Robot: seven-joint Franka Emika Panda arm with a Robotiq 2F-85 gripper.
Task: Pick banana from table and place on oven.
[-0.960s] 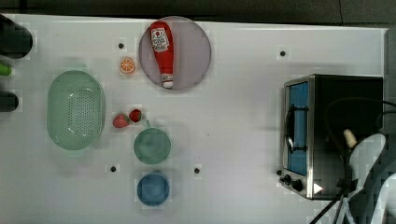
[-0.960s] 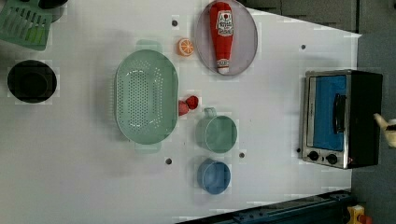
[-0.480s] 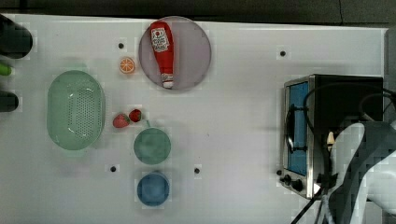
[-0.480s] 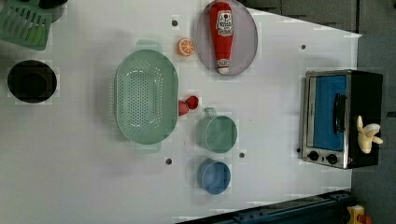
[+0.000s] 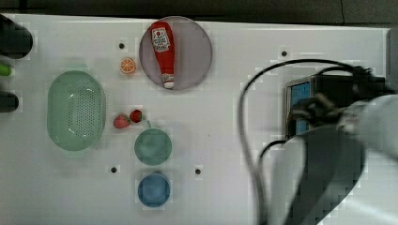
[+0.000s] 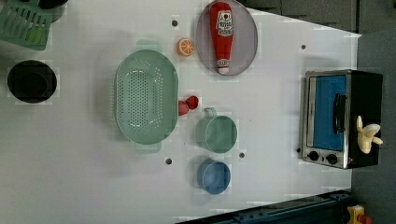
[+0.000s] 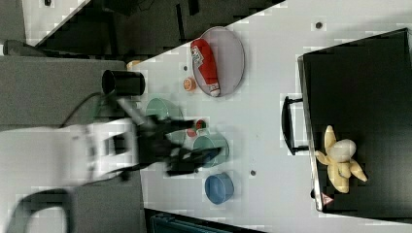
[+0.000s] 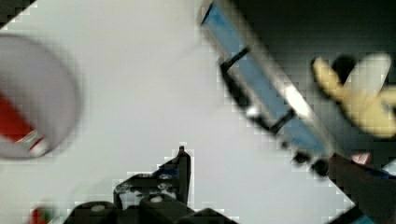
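Pale yellow banana [image 6: 368,134] resting on oven [image 6: 369,95]; hand [image 7: 194,141] apart, empty. Placing finished, judging so; next, simply clearing away.

white arm [image 5: 328,178], black looping cable [image 5: 244,117], black end effector [image 7: 187,145].

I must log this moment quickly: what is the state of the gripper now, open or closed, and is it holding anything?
Gripper: open, holding nothing. The banana lies on top of the oven, apart from the fingers.

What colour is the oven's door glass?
Blue-tinted, set in a silver frame; the oven door shows best in the left view.
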